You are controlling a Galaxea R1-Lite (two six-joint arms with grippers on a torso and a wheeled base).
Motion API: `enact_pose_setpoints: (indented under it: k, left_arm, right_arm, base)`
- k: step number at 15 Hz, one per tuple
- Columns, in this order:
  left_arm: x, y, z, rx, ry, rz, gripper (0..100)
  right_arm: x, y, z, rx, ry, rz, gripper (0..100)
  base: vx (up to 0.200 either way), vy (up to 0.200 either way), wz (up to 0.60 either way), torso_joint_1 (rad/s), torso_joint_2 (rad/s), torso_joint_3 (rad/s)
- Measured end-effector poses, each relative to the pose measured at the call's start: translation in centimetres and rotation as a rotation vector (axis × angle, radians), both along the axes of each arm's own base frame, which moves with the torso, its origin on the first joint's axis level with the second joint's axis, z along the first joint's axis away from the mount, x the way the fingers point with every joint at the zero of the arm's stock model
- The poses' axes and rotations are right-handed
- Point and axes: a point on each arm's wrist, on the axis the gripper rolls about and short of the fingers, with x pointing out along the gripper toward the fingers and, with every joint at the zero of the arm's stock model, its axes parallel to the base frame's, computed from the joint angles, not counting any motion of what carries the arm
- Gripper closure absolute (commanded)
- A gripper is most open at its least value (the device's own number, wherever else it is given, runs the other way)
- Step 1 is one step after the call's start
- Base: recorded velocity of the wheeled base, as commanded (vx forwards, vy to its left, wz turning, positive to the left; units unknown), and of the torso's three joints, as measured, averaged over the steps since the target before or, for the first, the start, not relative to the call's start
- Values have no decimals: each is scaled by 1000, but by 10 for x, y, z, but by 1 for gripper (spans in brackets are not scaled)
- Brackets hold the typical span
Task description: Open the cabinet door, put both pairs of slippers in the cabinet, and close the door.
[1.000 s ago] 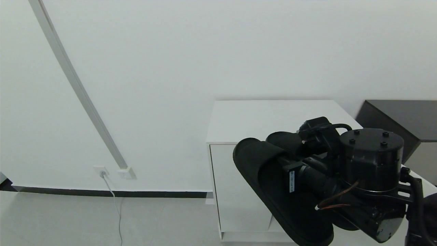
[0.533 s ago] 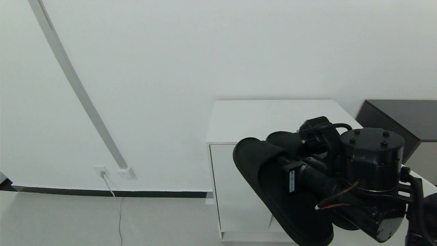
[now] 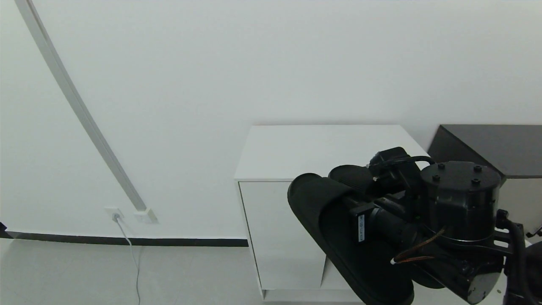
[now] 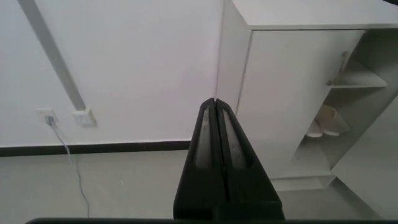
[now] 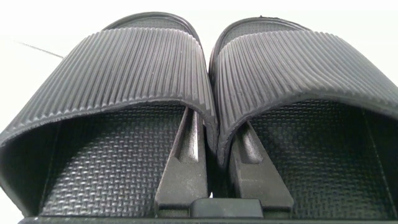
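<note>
The right fingers (image 5: pixel 183 168) sit one under each strap of the black slippers (image 3: pixel 334 220), pinching the inner walls together; the pair hangs near, in front of the white cabinet (image 3: pixel 322 152) at the far wall. The left fingers (image 4: pixel 204 143) press together, holding nothing. A pale pair of slippers (image 4: pixel 328 121) lies on a cabinet shelf, so this looks like the second pair; next it needs setting inside
</note>
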Motion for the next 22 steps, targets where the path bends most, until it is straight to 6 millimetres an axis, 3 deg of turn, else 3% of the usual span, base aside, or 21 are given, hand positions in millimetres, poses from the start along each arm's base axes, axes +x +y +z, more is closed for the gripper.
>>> enact_pose_setpoints:
  k: [9, 22]
  left_arm:
    - [0, 0, 0, 0, 0, 1, 100]
    - [0, 0, 0, -1, 0, 1, 100]
  right_arm:
    - [-1, -5, -7, 3, 1, 1, 100]
    - [-4, -6, -14, -19, 14, 5, 100]
  base:
    - [0, -200, 0, 6, 3, 4]
    - [0, 0, 0, 0, 0, 0]
